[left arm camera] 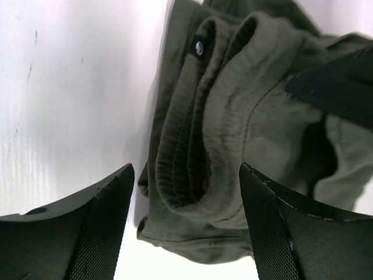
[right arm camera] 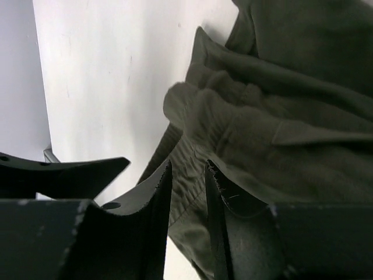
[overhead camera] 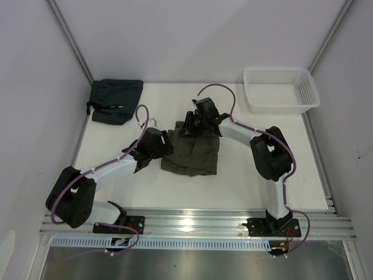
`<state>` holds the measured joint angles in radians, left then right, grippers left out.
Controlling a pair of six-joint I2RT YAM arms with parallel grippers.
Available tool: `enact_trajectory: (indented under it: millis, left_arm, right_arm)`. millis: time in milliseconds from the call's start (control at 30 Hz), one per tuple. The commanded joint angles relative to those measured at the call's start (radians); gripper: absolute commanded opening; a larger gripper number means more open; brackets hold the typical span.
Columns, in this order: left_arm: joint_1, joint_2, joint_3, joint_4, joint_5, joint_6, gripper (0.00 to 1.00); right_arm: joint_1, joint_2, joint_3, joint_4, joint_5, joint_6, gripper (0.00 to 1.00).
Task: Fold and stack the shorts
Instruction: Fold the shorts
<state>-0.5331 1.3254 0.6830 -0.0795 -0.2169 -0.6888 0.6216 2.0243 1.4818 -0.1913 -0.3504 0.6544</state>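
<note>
while the shorts (overhead camera: 192,153) lie bunched: fold unfinished
left gripper (left arm camera: 186,169): wide, straddling waistband at 9 o'clock, ready to pin
right gripper (right arm camera: 187,166): narrow at 12 o'clock edge; pinch, cannot tell

We find the olive-green soft cloth shorts (overhead camera: 195,156) mid-way on the white flat bench (overhead camera: 262,175). The dark folded cloth bundle (overhead camera: 115,100) lies far left, the white plastic mesh basket (overhead camera: 280,90) far right. The left fingers (left arm camera: 105,233) flank the shorts' left edge, and the right fingers (right arm camera: 145,221) are at their far edge.
</note>
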Motion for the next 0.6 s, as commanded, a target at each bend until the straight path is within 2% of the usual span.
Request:
enact_trajectory:
  millis: [0, 133, 167, 233, 267, 333, 567]
  left_arm:
    - [-0.021, 0.044, 0.032, 0.052, -0.058, 0.023, 0.74]
    - [-0.039, 0.093, 0.029, 0.067, -0.091, 0.020, 0.64]
    - [-0.041, 0.095, 0.014, 0.069, -0.098, 0.014, 0.53]
    - [-0.041, 0.097, -0.003, 0.073, -0.111, -0.001, 0.39]
    - [-0.041, 0.095, -0.014, 0.075, -0.117, -0.009, 0.22]
    - [-0.041, 0.100, -0.054, 0.075, -0.124, -0.035, 0.01]
    - [-0.041, 0.138, -0.174, 0.179, -0.101, -0.095, 0.00]
  right_arm:
    - [-0.003, 0.031, 0.074, 0.088, -0.025, -0.002, 0.31]
    - [-0.005, 0.085, 0.106, 0.110, -0.035, 0.004, 0.29]
    - [-0.006, 0.096, 0.112, 0.119, -0.041, 0.005, 0.28]
    - [-0.010, 0.126, 0.126, 0.124, -0.041, 0.010, 0.26]
    - [-0.010, 0.140, 0.141, 0.125, -0.045, 0.011, 0.26]
    - [-0.013, 0.163, 0.153, 0.128, -0.050, 0.019, 0.25]
    - [-0.022, 0.263, 0.170, 0.181, -0.055, 0.053, 0.23]
